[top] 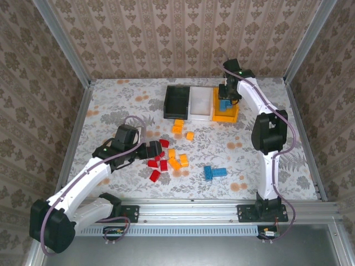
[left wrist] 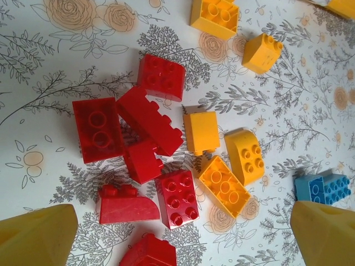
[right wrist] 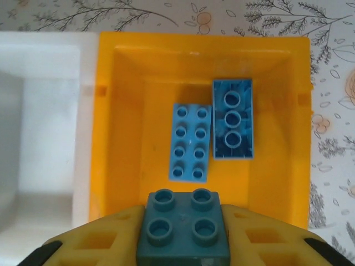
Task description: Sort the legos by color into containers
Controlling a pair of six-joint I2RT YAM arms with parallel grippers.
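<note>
Delivery step, by the look of it: right tool (right wrist: 183, 239) clamped on a dark blue two-by-two brick (right wrist: 182, 213), studs up, hanging over the near rim of the yellow-orange tray (right wrist: 119, 111). Just ahead of that tool, on the tray floor, a light blue two-by-four brick (right wrist: 190, 142) and a darker blue brick (right wrist: 233, 119) lying side by side (so blue seems to belong here). To the tool's left, touching the yellow-orange tray, the white tray (right wrist: 39, 111).

Next move, as a judgement: ease slightly forward so the brick clears the rim, then part the fingers and let it drop beside the other two.

Left tool (left wrist: 183, 213) spread wide, poised above the loose pile on the desk (left wrist: 44, 55). Between and ahead of its fingers, red bricks (left wrist: 144, 127) bunched and touching; to the right of those, orange bricks (left wrist: 222, 166). Probably lining up on a red one, which calls for picking a brick at the edge of the bunch, not one wedged in the middle.

Hard to make out: lower half of the held brick, buried between the fingers. Blue pieces (left wrist: 321, 188) by the left tool's right finger, partly covered by it. White tray cut off at the frame edge, contents unclear. Black tray (top: 177, 101), well left of the right tool in the top view, too dark and small to judge inside.
</note>
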